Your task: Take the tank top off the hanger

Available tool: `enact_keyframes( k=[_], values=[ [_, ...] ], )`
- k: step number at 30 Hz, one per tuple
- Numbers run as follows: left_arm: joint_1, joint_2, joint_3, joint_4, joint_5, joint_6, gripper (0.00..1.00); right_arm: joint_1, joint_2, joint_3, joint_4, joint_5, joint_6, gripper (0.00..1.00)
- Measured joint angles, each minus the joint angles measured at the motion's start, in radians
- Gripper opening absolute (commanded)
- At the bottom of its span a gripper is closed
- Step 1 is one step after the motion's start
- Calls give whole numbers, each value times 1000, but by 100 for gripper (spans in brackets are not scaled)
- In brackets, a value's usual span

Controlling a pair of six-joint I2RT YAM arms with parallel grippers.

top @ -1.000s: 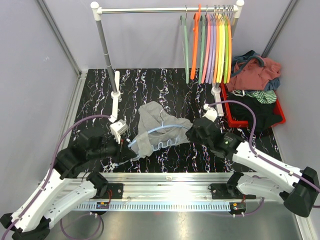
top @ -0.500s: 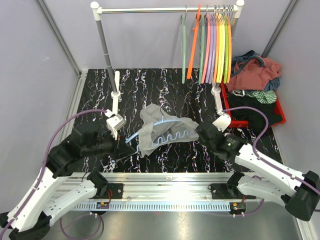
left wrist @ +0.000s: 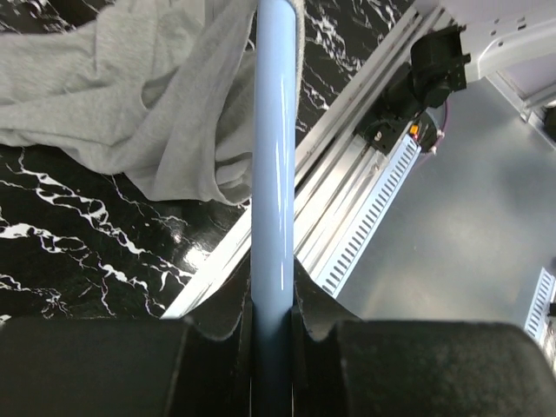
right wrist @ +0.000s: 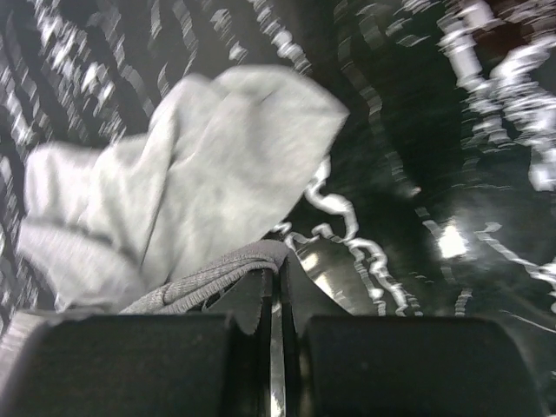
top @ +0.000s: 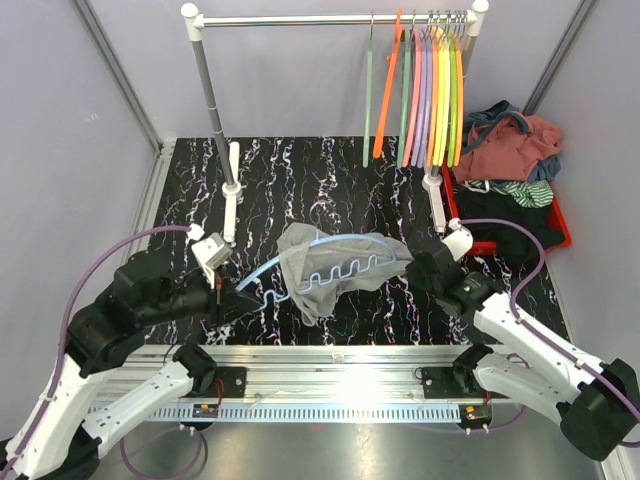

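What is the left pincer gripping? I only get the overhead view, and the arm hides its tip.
Observer: The left wrist view shows the left pincer clamped on the pale blue hanger. Its bar runs straight out from the grip.
Operator: And the other one, does it have the cloth?
Observer: It seems so. In the right wrist view the right pincer is shut, with a ribbed edge of the grey tank top pinched at its tip.
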Motion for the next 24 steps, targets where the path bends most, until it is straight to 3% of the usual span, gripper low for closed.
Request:
enact_keyframes(
  k=[5, 8, 10, 12, 13, 15, 20, 24],
  values=[
    [-1, -49, -31, 66, -31, -38, 0, -1, -1, -84, 143, -157, -47, 0],
    [-1, -66, -83, 131, -55, -71, 0, -2, 6, -103, 193, -257, -75, 11],
    [-1, -77, -122, 178, -80, -96, 0, -3, 3, -103, 192, -306, -84, 48],
    [-1, -96, -169, 234, -106, -124, 0, -5, -25, -103, 164, -332, -89, 70],
    [0, -105, -193, 262, -114, -135, 0, -6, -57, -103, 143, -348, -92, 88],
    [0, -106, -238, 317, -121, -156, 0, -8, -151, -103, 94, -384, -95, 99],
    [-2, -60, -353, 431, -92, -206, 0, -10, -367, -69, 21, -487, -118, 100],
    [-29, -33, -409, 483, -80, -232, 0, -11, -453, -56, 70, -515, -103, 96]
  ],
)
